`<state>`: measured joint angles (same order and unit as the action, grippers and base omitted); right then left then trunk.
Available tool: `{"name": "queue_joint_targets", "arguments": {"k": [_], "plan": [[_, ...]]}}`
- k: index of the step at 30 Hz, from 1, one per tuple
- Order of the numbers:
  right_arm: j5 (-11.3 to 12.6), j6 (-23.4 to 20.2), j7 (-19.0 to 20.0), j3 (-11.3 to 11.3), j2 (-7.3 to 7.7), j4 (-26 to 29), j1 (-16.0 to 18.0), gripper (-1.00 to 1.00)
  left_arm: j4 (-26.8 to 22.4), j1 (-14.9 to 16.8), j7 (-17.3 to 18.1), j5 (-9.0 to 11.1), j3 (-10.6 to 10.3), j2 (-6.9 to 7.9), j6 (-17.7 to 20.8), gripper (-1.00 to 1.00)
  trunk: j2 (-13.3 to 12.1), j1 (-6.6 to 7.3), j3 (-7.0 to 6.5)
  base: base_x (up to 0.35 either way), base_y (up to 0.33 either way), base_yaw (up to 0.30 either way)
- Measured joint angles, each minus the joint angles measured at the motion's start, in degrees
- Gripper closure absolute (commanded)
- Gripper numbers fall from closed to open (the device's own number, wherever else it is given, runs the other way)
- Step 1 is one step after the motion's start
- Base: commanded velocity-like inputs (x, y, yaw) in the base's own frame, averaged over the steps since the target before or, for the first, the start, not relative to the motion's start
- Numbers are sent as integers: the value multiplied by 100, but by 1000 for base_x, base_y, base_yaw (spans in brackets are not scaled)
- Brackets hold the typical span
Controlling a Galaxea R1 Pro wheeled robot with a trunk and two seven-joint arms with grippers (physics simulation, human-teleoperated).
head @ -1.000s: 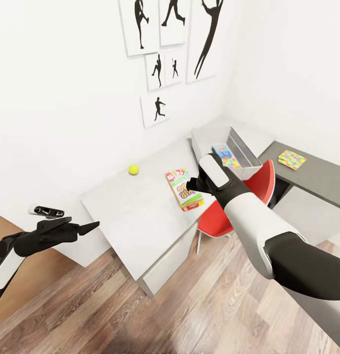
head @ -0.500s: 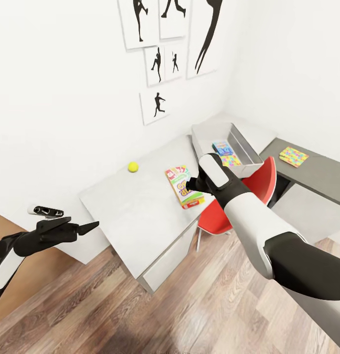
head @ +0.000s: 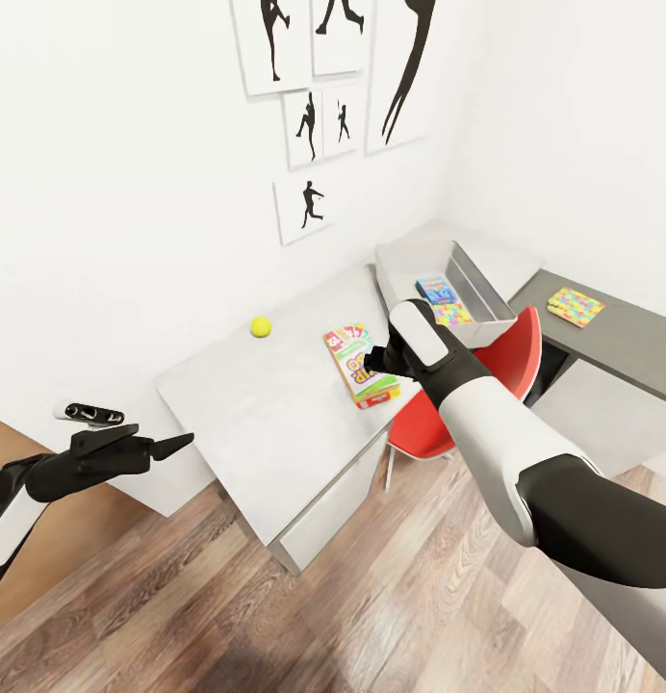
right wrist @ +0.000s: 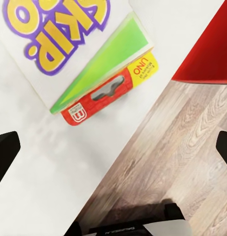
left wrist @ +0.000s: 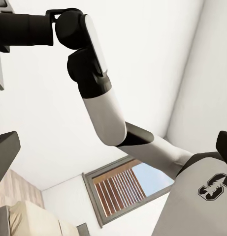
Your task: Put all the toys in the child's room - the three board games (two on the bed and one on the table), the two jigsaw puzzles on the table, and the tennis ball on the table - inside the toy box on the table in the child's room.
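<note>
A white SKIP-BO board game [head: 360, 366] lies flat near the table's [head: 266, 423] front edge. My right gripper [head: 374, 364] hovers just over its near end, mostly hidden behind the wrist. In the right wrist view the gripper [right wrist: 113, 147] is open, and the box [right wrist: 79, 54] lies beyond its spread fingertips. The tennis ball [head: 261, 327] rests near the wall. The toy box [head: 487, 289] stands at the table's far end and holds a small blue printed box [head: 435, 289] and a jigsaw puzzle [head: 451, 314]. My left gripper [head: 167, 445] is open, off the table's left end.
A second jigsaw puzzle [head: 575, 306] lies on the lower dark grey cabinet [head: 631, 346] at the right. A red chair [head: 511, 361] is tucked under the table beneath my right arm. Wood-plank floor [head: 304, 616] spreads in front.
The head view has shifted a little since a second ago. Both arms and the toys keep their places.
</note>
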<state>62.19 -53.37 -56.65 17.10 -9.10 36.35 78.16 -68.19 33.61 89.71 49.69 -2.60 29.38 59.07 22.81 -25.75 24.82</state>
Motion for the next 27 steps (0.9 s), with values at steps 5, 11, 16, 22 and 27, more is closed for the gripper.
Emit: {"name": "queue_joint_targets", "arguments": {"k": [5, 11, 16, 22, 27], "plan": [[-5, 0, 0, 7, -10, 1, 0, -100, 4, 0, 0, 0, 2, 7, 0, -100, 0, 0, 0, 0, 0, 0], [-7, 68, 27, 304, -10, 1, 0, -100, 4, 0, 0, -3, 2, 7, 0, -100, 0, 0, 0, 0, 0, 0], [113, 148, 221, 466, -90, 99, -75, -100, -92, 97, -23, -73, -95, -74, -64, -100, 0, 0, 0, 0, 0, 0], [148, 149, 330, 463, -90, 158, -102, -100, -278, 161, -50, -137, -266, -126, -51, -100, 0, 0, 0, 0, 0, 0], [135, 177, 491, 474, -90, 319, -150, -100, -264, 166, -79, -264, -286, -162, -45, -100, 0, 0, 0, 0, 0, 0]]}}
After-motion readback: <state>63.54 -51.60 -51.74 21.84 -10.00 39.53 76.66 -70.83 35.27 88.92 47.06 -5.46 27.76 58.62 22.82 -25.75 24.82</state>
